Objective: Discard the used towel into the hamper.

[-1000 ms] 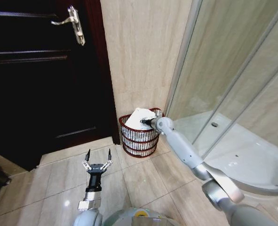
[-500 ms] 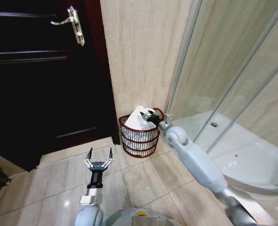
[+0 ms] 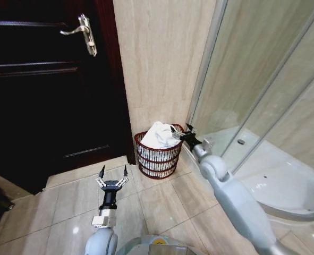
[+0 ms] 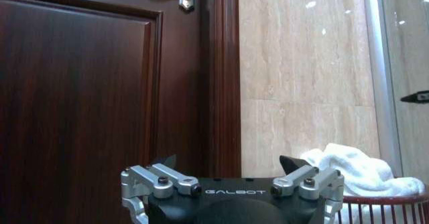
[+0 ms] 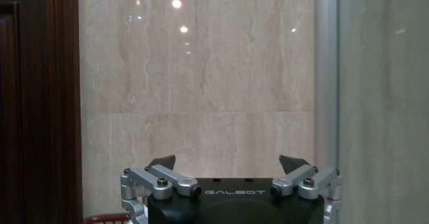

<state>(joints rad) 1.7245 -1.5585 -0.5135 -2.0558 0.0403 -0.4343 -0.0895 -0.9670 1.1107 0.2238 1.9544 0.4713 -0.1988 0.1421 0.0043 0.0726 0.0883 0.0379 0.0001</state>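
1. The right claw has let go of the towel and pulled up and back from it; a second ago it was pressed against the white cloth at the hamper's rim, and it now hangs just above the rim on the shower side, fingers spread wide and holding nothing.
2. The towel has settled lower into the hamper, where earlier it stood up in a taller peak under the claw.
3. The left claw is much where it was, out over the floor tiles well in front of the hamper, its two dark pointed fingers splayed open and empty.
4. The hamper is a small round basket of dark red wire, slightly tapered, with thin upright ribs through which more white cloth shows. It stands on the floor in the corner, touching or nearly touching the wall tile behind it.
5. The towel is white and fluffy, crumpled into soft folds, heaped above the hamper's rim; the left wrist view shows its looped pile over the red rim.
6. Beside the hamper on the door side is a dark, glossy wooden door with raised panels and a metal lever handle.
7. On the hamper's other side runs a curved glass shower screen in a pale metal frame, above a smooth white tray.
8. Wall and floor are polished beige stone-look tile with faint veining.
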